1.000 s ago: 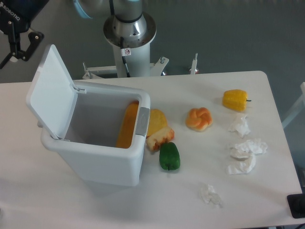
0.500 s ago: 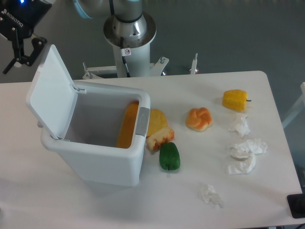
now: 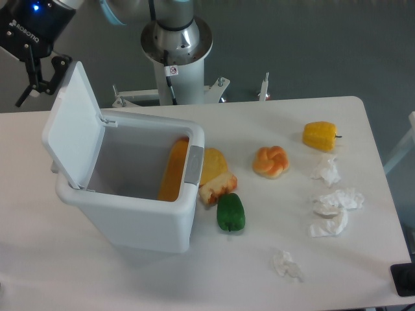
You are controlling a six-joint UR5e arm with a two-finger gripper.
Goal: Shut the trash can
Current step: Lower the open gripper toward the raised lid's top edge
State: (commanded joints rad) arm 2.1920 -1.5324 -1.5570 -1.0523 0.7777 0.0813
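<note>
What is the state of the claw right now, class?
Claw: open, holding nothing, its fingers beside the raised lid of the large white plastic trash can.

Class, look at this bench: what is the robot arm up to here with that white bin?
The gripper sits at the top left, just behind the raised lid of the white trash can, apparently pressing on its back. The lid stands nearly upright, so the can is open, with something orange inside. Beside the can on the table lie a green pepper, a yellow pepper, a bun and crumpled tissues, none being handled.
</note>
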